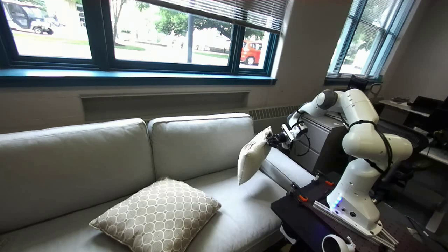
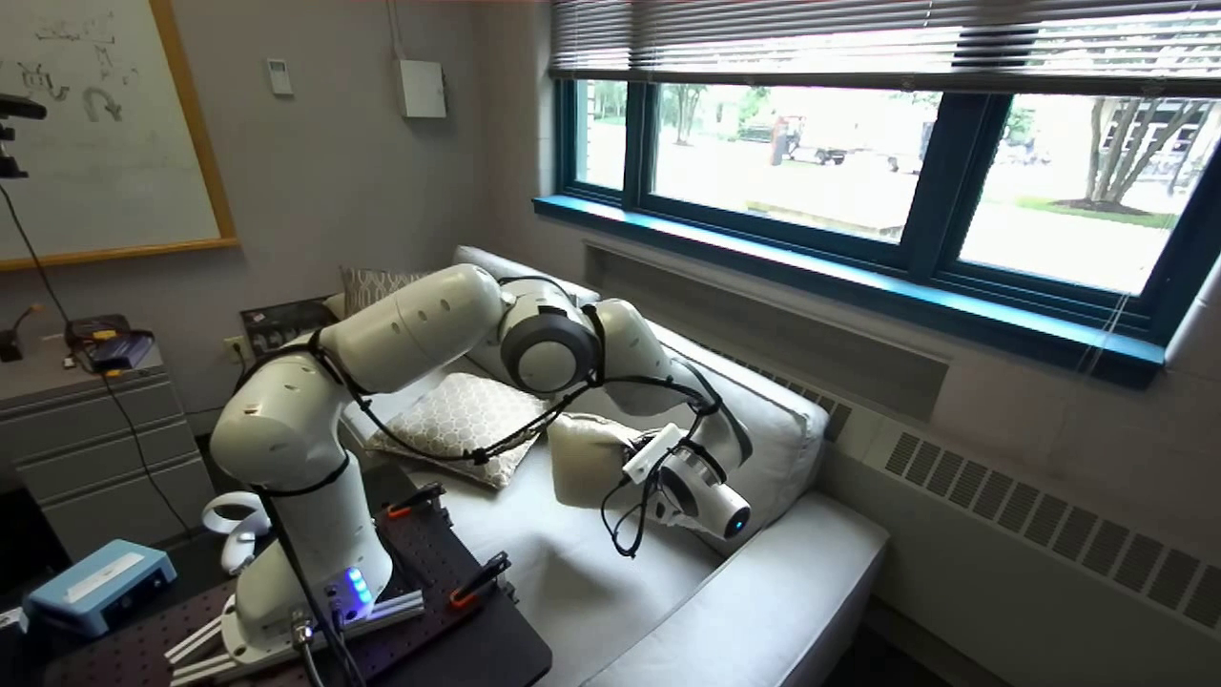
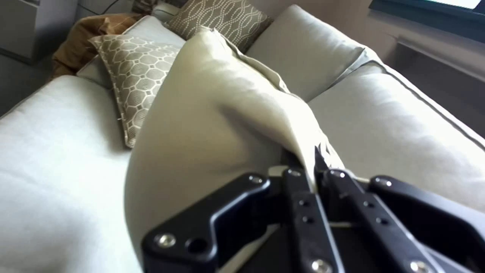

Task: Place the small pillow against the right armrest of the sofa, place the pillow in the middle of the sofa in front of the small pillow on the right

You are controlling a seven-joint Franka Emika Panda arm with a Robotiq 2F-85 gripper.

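The gripper pinches a smooth off-white pillow by its edge above the padded sofa, near a square lattice-patterned cushion; only the wrist view shows brown cloth.

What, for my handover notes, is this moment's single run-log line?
gripper: shut on small pillow; small pillow: above sofa seat; big pillow: on sofa seat; armrest: placement pending

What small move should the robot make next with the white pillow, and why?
Probably lower the small pillow toward the sofa seat, beside the right armrest: the gripper is shut on the pillow's edge, and the pillow hangs above the seat, near that armrest.
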